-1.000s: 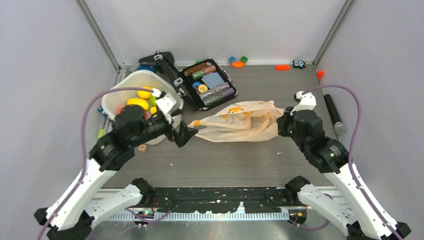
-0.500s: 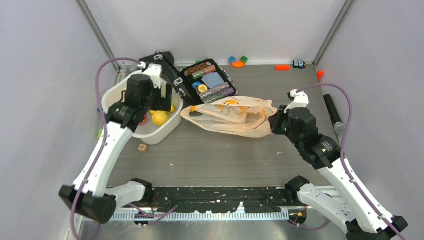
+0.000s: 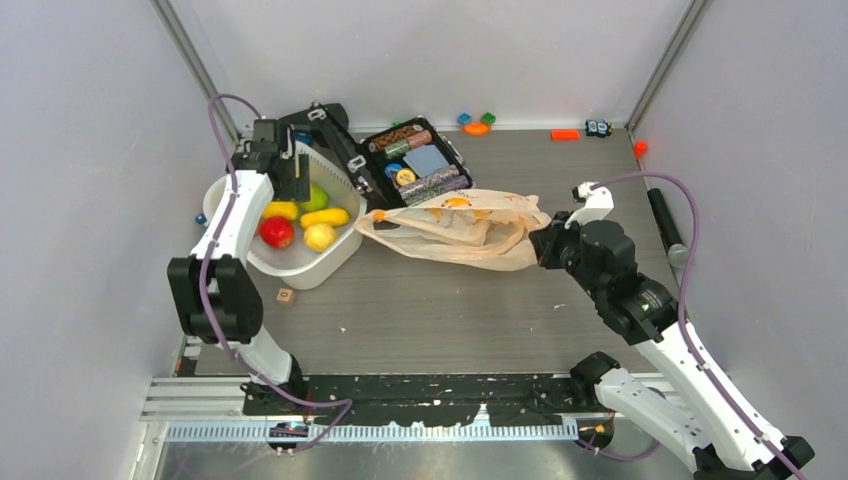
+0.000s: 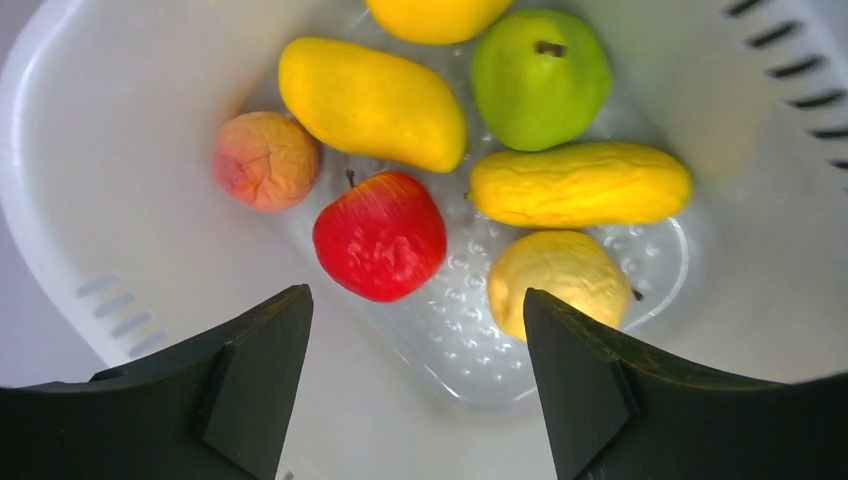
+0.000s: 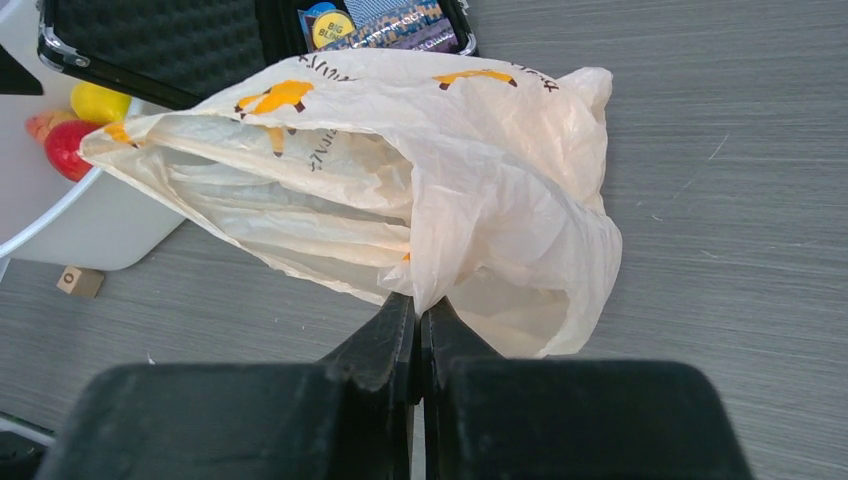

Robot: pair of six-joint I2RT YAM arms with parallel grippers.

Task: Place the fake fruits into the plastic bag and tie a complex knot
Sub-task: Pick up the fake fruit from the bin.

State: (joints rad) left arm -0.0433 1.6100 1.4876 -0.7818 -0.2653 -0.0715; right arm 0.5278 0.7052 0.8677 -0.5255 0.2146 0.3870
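The fake fruits lie in a white tub: a red apple, a green pear, a yellow mango, a long yellow fruit, a lemon and a wrinkled peach-coloured one. My left gripper hangs open above them with nothing between its fingers; from above it is over the tub's far side. The plastic bag is held up crumpled over mid-table, its mouth toward the tub. My right gripper is shut on the bag's right end.
An open black case of poker chips sits behind the bag. Small toys, an orange piece and a toy car line the back wall. A black cylinder lies at right, a small wooden block before the tub.
My left arm has swung away from the bag's left end, back over the tub. The right gripper has shifted the bag a little to the left.
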